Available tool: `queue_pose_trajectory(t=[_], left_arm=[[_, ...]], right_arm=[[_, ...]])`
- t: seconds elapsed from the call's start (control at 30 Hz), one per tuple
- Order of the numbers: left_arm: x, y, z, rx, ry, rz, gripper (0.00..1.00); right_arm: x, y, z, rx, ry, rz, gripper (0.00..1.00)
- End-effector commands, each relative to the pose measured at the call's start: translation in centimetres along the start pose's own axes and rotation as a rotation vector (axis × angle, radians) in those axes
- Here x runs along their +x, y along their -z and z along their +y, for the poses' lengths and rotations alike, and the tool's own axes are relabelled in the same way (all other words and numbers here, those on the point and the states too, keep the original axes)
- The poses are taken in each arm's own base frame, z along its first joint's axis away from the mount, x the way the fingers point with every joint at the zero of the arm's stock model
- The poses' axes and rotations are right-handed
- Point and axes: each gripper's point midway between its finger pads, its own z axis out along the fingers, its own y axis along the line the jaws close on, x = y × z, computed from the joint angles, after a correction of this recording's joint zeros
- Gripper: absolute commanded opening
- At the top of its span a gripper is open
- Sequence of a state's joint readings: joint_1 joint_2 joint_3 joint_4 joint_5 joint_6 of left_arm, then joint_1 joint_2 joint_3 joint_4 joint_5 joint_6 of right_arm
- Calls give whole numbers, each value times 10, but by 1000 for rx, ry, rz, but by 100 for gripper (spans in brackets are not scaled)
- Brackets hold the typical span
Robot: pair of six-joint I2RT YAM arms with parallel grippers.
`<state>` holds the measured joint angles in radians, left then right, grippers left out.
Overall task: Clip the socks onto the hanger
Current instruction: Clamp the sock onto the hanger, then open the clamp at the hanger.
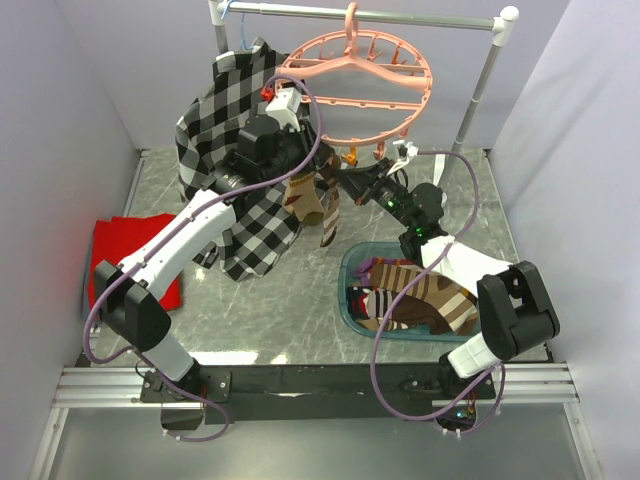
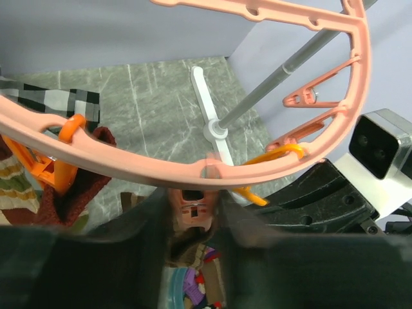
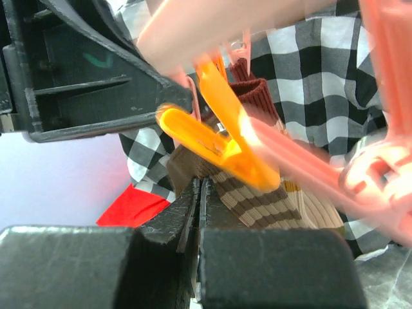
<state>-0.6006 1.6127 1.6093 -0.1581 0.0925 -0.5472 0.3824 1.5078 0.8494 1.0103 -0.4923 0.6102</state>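
The salmon-pink hanger (image 1: 355, 75) hangs by its hook from the rail. In the left wrist view its ring (image 2: 129, 164) crosses just above my fingers. My left gripper (image 2: 191, 209) is partly open around a pink clip (image 2: 191, 203) under that ring, with brown striped fabric just below it. An orange clip (image 2: 61, 170) holds a maroon sock (image 2: 77, 193). Two socks (image 1: 308, 200) dangle below the hanger. My right gripper (image 3: 201, 183) is shut, its tips against a brown-and-cream striped sock (image 3: 257, 199) under an orange clip (image 3: 219, 138). Whether it pinches the sock is hidden.
A black-and-white plaid shirt (image 1: 225, 120) hangs left of the hanger, behind my left arm. A red cloth (image 1: 120, 250) lies on the table at the left. A teal basket (image 1: 350, 270) with several striped socks (image 1: 415, 295) sits under my right arm. The rail's post (image 1: 478, 95) stands back right.
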Motion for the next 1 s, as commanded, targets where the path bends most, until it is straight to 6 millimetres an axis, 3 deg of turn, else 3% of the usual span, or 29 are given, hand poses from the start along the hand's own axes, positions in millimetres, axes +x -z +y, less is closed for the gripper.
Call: queue_pose_trajectory(t=[0.0, 0.07, 0.2, 0.33, 0.53, 0.77, 0.97], left_arm=[[-18, 12, -13, 30, -1, -52, 50], [-19, 13, -11, 21, -10, -57, 65], [-21, 13, -4, -15, -17, -72, 71], [-20, 9, 3, -44, -16, -77, 70], [-18, 4, 15, -93, -22, -83, 61], [-21, 2, 30, -145, -31, -90, 58], [-25, 4, 36, -165, -34, -93, 58]], right_arm=[[-36, -9, 16, -55, 51, -90, 1], [-35, -8, 16, -56, 48, -86, 7], [-33, -5, 19, -58, 51, -69, 18], [-28, 1, 16, -24, 84, -28, 34], [-22, 22, 7, 87, 186, 55, 49], [-32, 52, -13, 205, 300, 126, 54], [-55, 51, -26, 179, 293, 126, 54]])
